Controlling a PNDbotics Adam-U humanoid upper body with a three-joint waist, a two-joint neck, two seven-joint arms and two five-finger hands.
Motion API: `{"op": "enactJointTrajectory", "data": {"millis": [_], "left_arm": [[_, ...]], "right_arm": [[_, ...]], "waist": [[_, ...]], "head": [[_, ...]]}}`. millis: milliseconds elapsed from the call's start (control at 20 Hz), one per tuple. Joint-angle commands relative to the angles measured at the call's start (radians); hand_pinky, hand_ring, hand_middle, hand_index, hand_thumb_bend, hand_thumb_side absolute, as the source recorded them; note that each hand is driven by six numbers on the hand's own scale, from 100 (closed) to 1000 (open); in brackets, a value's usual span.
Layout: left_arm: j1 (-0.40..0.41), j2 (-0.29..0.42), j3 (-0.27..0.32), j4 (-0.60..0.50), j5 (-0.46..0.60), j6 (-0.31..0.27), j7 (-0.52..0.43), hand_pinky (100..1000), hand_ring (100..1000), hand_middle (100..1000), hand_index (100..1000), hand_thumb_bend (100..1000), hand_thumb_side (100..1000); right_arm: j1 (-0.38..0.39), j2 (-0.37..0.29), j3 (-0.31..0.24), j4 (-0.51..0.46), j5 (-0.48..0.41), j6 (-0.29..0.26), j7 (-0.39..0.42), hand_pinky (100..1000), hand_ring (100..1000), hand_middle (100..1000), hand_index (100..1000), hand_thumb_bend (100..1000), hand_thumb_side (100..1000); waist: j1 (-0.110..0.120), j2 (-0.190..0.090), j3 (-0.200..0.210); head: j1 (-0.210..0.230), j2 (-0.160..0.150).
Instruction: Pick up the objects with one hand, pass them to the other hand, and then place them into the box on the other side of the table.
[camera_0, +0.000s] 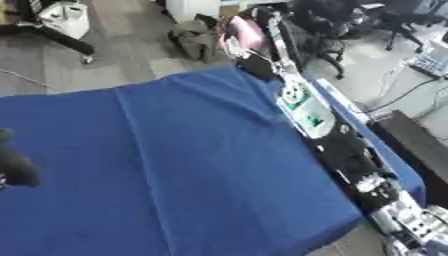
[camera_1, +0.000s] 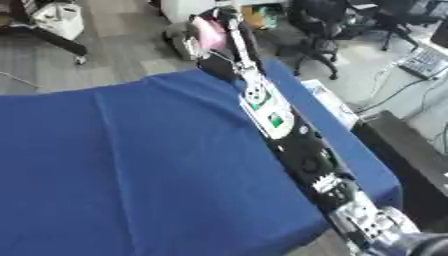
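My right arm (camera_0: 308, 112) stretches from the lower right along the table's right side to its far edge. My right hand (camera_1: 220, 31) is at the end of it, past the far edge and over the floor, with its fingers curled round a pink object (camera_1: 208, 27). A dark rounded shape at the left edge of the left eye view is my left hand (camera_0: 14, 169), raised over the blue cloth (camera_0: 175, 160). No box shows on the table in either view.
The blue cloth covers the whole table and has soft creases. Beyond the far edge, an olive bag (camera_0: 194, 41) lies on the floor. A white basket (camera_0: 66, 17) is at the far left, office chairs (camera_0: 337, 25) at the far right, and a dark cabinet (camera_0: 420, 145) to the right.
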Motion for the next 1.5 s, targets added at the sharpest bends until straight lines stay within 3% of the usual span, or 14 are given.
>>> {"op": "enactJointTrajectory", "data": {"millis": [50,150,300,450,700,900,1500], "left_arm": [[-0.007,-0.026,-0.011,0.024,-0.027,-0.004,0.006,648,616,573,769,1000,674],[-0.013,-0.048,-0.018,0.036,-0.046,-0.010,-0.001,649,620,578,772,1000,661],[-0.024,-0.069,-0.029,0.044,-0.066,-0.016,-0.018,650,621,579,773,1000,651],[-0.035,-0.077,-0.043,0.042,-0.082,-0.020,-0.048,651,623,581,775,1000,649],[-0.051,-0.085,-0.072,0.040,-0.103,-0.019,-0.101,654,627,584,778,1000,649],[-0.060,-0.087,-0.105,0.041,-0.108,-0.007,-0.145,654,628,585,777,1000,648],[-0.114,-0.118,-0.180,0.028,-0.096,0.044,-0.219,651,624,581,777,1000,644]], "right_arm": [[-0.024,0.035,0.067,-0.126,-0.053,-0.018,0.063,313,448,333,430,100,152],[-0.035,0.056,0.110,-0.137,-0.080,-0.044,0.107,315,449,333,431,100,178],[-0.045,0.088,0.153,-0.140,-0.118,-0.052,0.157,317,451,333,434,100,364],[-0.047,0.112,0.190,-0.141,-0.145,-0.046,0.201,319,453,334,438,100,436],[-0.041,0.147,0.237,-0.141,-0.178,-0.026,0.256,323,458,336,445,100,470],[-0.032,0.164,0.255,-0.141,-0.196,-0.002,0.277,328,461,339,450,100,470],[-0.031,0.182,0.289,-0.141,-0.238,0.038,0.310,335,468,343,459,100,470]], "waist": [[0.006,-0.029,-0.005],[0.012,-0.035,-0.004],[0.018,-0.034,0.001],[0.022,-0.031,0.006],[0.019,-0.027,0.016],[0.012,-0.026,0.021],[-0.006,-0.026,0.036]], "head": [[0.046,0.010],[0.080,0.012],[0.151,0.012],[0.226,0.024],[0.295,0.065],[0.310,0.097],[0.286,0.100]]}}
